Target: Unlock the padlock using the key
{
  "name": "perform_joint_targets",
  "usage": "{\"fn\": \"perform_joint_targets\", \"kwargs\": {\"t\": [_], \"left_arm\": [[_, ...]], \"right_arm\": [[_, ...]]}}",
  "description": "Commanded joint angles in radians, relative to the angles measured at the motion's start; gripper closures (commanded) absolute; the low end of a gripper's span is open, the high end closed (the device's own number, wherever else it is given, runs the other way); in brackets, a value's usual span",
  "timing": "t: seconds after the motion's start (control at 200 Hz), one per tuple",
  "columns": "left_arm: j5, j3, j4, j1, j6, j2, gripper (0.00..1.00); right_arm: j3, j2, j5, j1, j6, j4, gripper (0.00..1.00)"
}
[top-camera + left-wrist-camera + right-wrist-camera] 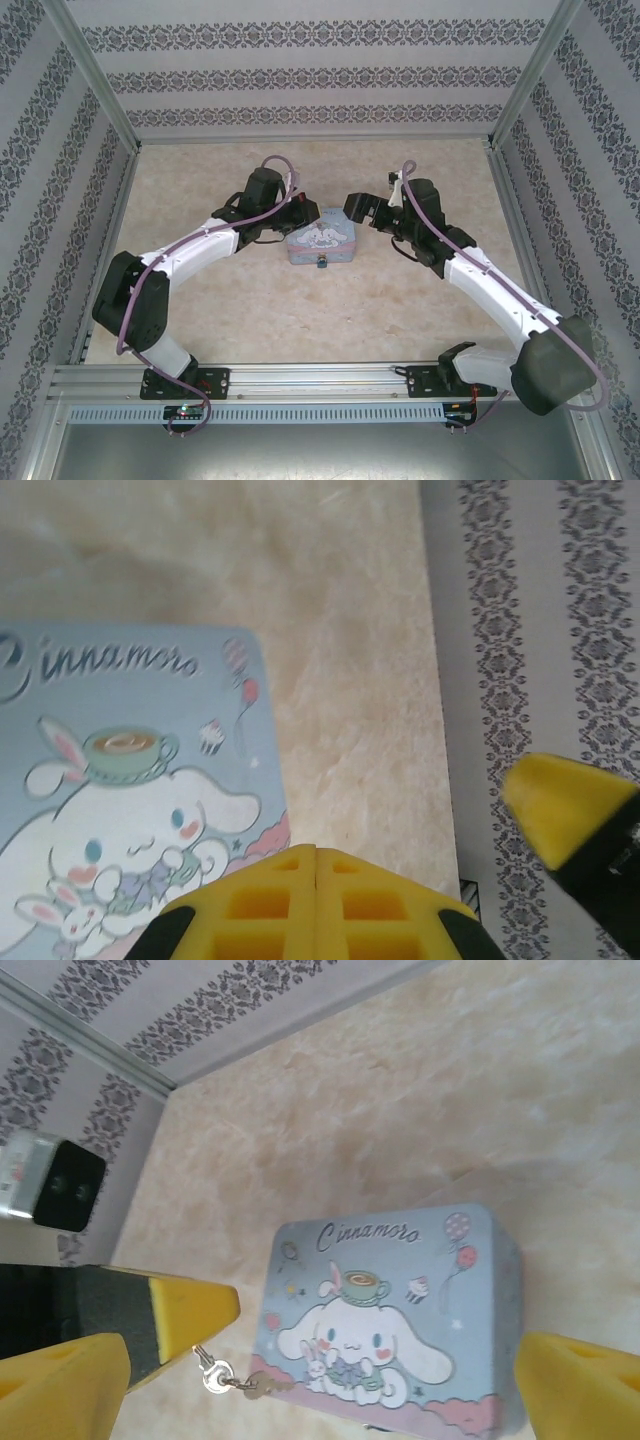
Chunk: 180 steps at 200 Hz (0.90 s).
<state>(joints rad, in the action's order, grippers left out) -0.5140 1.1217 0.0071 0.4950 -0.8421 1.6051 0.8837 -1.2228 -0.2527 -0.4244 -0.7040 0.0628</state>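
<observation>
Hanging from the tightly closed tip of the left gripper [215,1310], the key [262,1388] dangles on a small ring [200,1355] with a silvery second key [215,1377], over a corner of the light blue cartoon tin [400,1260]. The right gripper [360,212] is spread wide open just beside the tin on the beige desk [250,320]. The padlock [323,262] sits on the tin's near side, facing the arm bases [185,380]

We're high behind the arm bases [185,382], looking down across the table [300,320] toward the far wall [300,70]. The left wrist camera sits very close over the cartoon tin [322,238]. The right wrist camera hangs farther back, and all three views share that tin.
</observation>
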Motion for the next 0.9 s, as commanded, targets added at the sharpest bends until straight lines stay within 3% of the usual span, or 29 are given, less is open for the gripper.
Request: {"fn": "perform_joint_targets", "kwargs": {"t": [0.0,0.13,0.285,0.44,0.669,0.894], "left_arm": [[0.029,-0.026,0.181,-0.013,0.122,-0.058,1.00],[0.055,-0.088,0.331,-0.013,0.076,-0.065,1.00],[0.083,-0.155,0.509,-0.014,0.013,-0.063,1.00],[0.124,-0.219,0.667,-0.012,-0.063,-0.063,1.00],[0.146,-0.272,0.795,-0.013,-0.154,-0.063,1.00],[0.119,-0.291,0.881,-0.012,-0.207,-0.051,1.00]], "right_arm": [[-0.048,-0.016,-0.127,0.002,-0.163,-0.163,0.02],[-0.108,-0.037,-0.170,0.015,-0.267,-0.360,0.02],[-0.217,-0.088,-0.205,0.043,-0.422,-0.713,0.02],[-0.243,-0.157,-0.221,0.044,-0.486,-0.873,0.03],[-0.245,-0.228,-0.248,0.036,-0.510,-1.012,0.40],[-0.191,-0.299,-0.300,0.017,-0.523,-1.082,0.51]]}}
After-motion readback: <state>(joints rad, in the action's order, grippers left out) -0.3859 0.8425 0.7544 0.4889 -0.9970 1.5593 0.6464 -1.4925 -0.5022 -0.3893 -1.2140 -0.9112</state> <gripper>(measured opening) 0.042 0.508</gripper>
